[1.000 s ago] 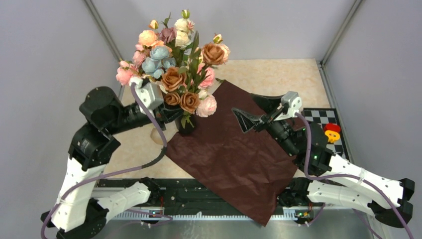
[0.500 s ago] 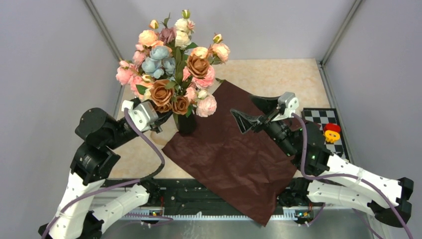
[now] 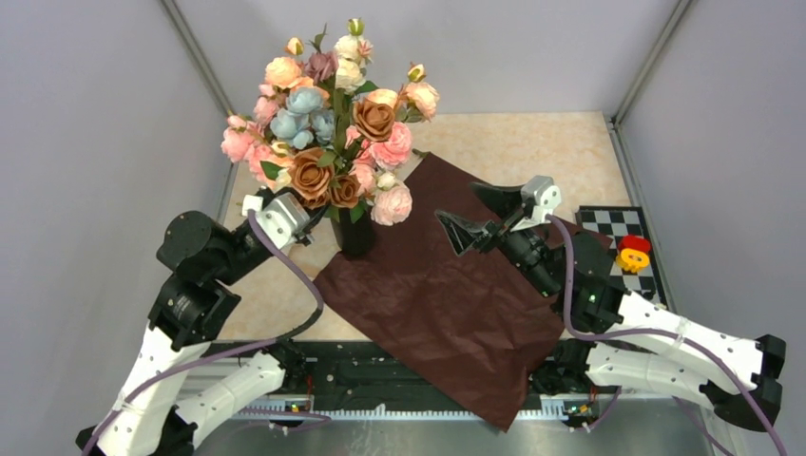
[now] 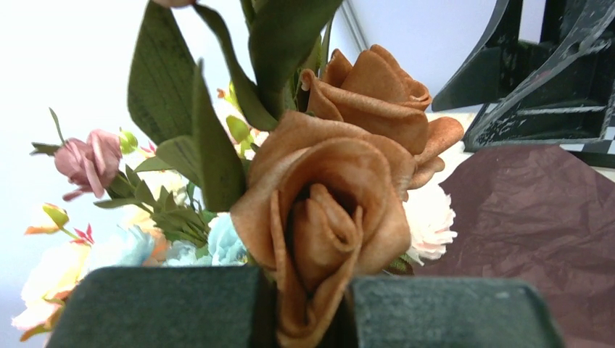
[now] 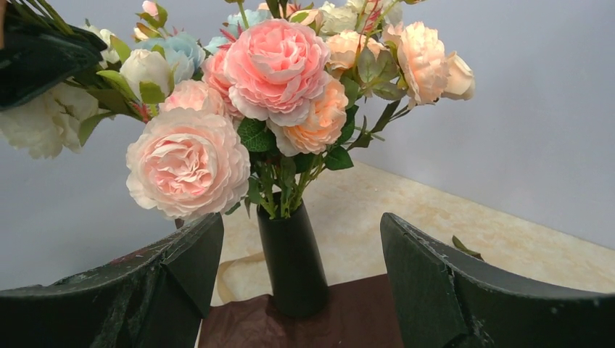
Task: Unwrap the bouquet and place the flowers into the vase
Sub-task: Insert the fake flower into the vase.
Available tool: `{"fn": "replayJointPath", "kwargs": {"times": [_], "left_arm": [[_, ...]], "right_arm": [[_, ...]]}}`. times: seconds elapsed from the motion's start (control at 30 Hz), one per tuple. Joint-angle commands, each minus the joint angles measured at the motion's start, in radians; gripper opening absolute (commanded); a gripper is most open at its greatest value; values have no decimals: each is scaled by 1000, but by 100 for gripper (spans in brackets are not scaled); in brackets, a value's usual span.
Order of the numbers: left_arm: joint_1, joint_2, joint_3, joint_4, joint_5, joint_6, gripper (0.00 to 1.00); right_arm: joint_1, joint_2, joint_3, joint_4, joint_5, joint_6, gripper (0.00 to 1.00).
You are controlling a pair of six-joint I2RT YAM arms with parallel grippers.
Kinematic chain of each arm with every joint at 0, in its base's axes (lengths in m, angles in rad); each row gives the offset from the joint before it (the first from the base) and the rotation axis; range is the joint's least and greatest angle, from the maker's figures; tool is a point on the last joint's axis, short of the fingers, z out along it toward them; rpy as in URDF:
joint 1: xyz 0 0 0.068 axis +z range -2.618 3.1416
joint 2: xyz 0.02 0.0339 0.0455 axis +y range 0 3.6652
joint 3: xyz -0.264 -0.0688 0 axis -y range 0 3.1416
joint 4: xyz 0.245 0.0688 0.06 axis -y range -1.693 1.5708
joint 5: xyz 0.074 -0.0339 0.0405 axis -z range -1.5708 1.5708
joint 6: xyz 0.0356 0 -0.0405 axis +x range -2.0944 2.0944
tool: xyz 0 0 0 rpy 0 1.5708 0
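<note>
The vase (image 3: 356, 236) (image 5: 294, 261) is black and stands upright at the left corner of the maroon wrapping paper (image 3: 447, 294), which lies spread flat on the table. The flowers (image 3: 333, 123) fill the vase in a full bunch, brown, pink, cream and blue. My left gripper (image 3: 302, 211) (image 4: 304, 304) reaches in from the left, shut on the lower petals of a brown rose (image 4: 326, 210) (image 3: 309, 176). To the right of the vase, over the paper, my right gripper (image 3: 459, 202) (image 5: 301, 239) is open, pointing at the vase and holding nothing.
A tan ribbon (image 3: 302, 261) lies looped on the table left of the vase. A checkerboard plate with a red and yellow piece (image 3: 634, 252) sits at the right edge. A green leaf (image 5: 464, 246) lies on the table behind. Grey walls close in on three sides.
My left gripper has moved slightly to the left, and the brown roses have shifted with it and stand more upright. The right gripper edged slightly left.
</note>
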Motion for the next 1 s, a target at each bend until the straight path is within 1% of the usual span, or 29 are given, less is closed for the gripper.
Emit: {"fn": "replayJointPath", "kwargs": {"times": [0.0,0.43,0.97], "left_arm": [[-3,-21,-60,91,-65,-4,0],[-2,-65,-182,173,-130,-39,0],[-1,-104,-271,215,-164,-73,0]], "right_arm": [[6,7,3,35,-6,-1,81],[6,31,-1,52,-20,12,81],[6,38,-8,61,-30,13,81]]}}
